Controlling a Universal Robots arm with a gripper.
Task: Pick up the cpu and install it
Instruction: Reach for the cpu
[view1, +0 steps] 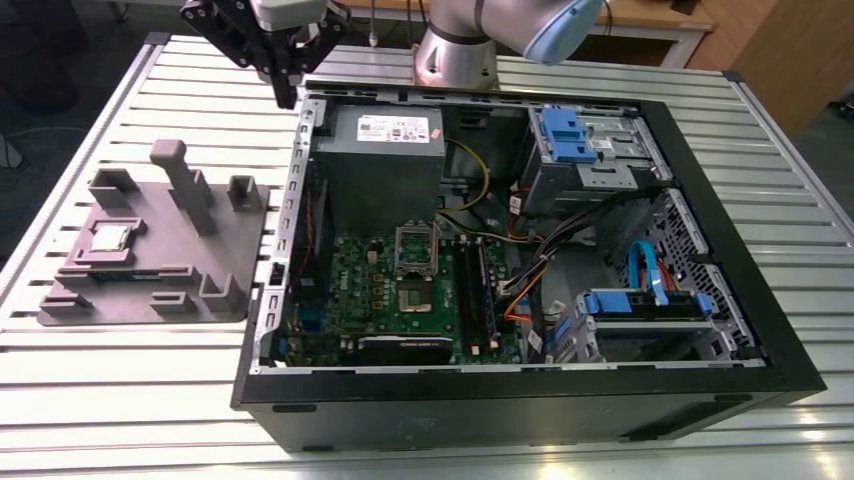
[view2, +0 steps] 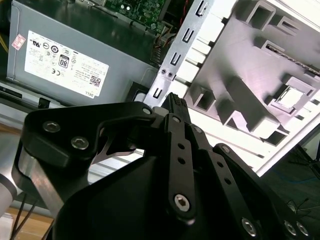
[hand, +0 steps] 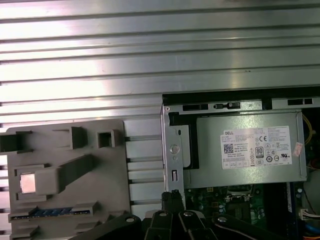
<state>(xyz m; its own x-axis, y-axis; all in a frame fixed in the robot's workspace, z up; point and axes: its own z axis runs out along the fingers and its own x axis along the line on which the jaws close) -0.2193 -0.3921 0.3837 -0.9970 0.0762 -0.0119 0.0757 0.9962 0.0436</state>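
Gripper (view1: 284, 97) hovers empty, fingers pressed together, over rear corner of computer case (view1: 534, 400). Cpu (view1: 107, 238) rests in grey fixture (view1: 220, 245), between 7 and 8 o'clock from gripper in exterior view. Pickup likely needs fingers spread first, squared to chip edges, lifted level.

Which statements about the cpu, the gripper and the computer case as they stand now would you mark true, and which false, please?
1. The cpu lies on the grey fixture, outside the computer case. True.
2. The gripper holds the cpu. False: it is shut on nothing and hangs over the case's edge near the power supply.
3. The case's side panel is on. False: the case is open and the motherboard shows.
4. The fixture lies at the exterior view's left of the case. True.
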